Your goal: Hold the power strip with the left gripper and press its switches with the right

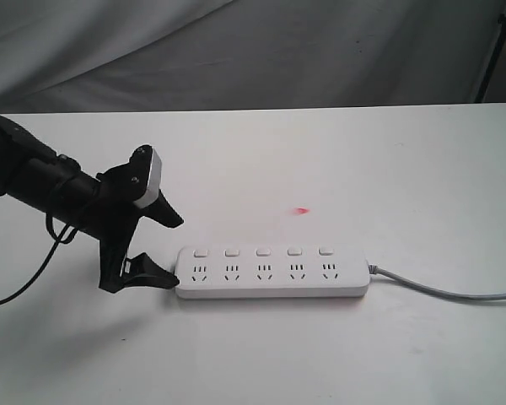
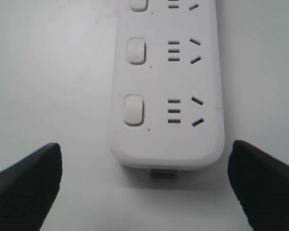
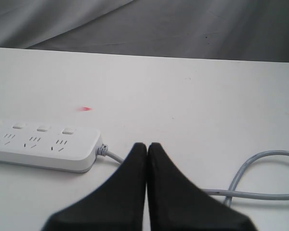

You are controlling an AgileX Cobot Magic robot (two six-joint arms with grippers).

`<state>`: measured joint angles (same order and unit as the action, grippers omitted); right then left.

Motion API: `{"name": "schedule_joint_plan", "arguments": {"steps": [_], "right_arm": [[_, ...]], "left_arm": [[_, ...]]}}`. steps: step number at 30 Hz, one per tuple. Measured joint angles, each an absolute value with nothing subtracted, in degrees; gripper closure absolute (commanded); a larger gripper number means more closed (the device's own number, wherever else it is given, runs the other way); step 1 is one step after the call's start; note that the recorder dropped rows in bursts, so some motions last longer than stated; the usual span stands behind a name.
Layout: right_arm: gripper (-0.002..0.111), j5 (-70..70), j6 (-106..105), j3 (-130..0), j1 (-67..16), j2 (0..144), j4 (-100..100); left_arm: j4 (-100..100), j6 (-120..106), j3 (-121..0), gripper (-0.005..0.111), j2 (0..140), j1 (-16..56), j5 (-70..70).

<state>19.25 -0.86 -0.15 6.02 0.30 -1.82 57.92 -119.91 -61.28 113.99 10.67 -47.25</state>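
The white power strip (image 1: 271, 272) lies flat on the table, its five switches (image 1: 262, 251) in a row above the sockets and its grey cord (image 1: 455, 291) trailing right. My left gripper (image 1: 172, 251) stands open at the strip's left end, one finger on each side, not touching it. In the left wrist view the strip's rounded end (image 2: 167, 139) sits just ahead of the wide-spread fingers (image 2: 29, 183). My right gripper (image 3: 147, 147) is shut and empty, off the exterior view; its wrist view shows the strip's cord end (image 3: 62, 144) ahead to one side.
A white table (image 1: 337, 169) carries a small red spot (image 1: 302, 210) behind the strip. Grey cloth (image 1: 236, 51) hangs behind the table. The cord loops (image 3: 260, 168) near the right gripper. A dark stand leg (image 1: 493, 51) shows at the back right.
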Motion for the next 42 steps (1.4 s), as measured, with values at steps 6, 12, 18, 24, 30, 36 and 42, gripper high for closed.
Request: {"name": "schedule_joint_plan", "arguments": {"steps": [6,12,18,24,30,36,42], "right_arm": [[0.108,19.25,-0.86,-0.15,6.02,0.3,-1.82],[0.108,19.25,-0.86,-0.15,6.02,0.3,-1.82],[0.108,19.25,-0.86,-0.15,6.02,0.3,-1.82],[0.108,19.25,-0.86,-0.15,6.02,0.3,-1.82],[0.108,19.25,-0.86,-0.15,6.02,0.3,-1.82],[0.108,19.25,-0.86,-0.15,6.02,0.3,-1.82],[0.108,19.25,-0.86,-0.15,6.02,0.3,-1.82]], "left_arm": [[58.64,-119.91,-63.0,0.02,116.57,10.67,-49.15],[59.53,-119.91,-63.48,0.02,118.03,10.67,-49.28],[60.48,-119.91,-64.26,0.02,118.15,10.67,-49.87],[60.95,-119.91,-64.39,0.02,119.54,10.67,-50.8],[61.16,-119.91,-64.6,0.02,121.05,10.67,-50.8],[61.16,-119.91,-64.6,0.038,121.13,10.67,-51.03],[61.3,-119.91,-64.6,0.063,121.13,10.67,-51.17]]}}
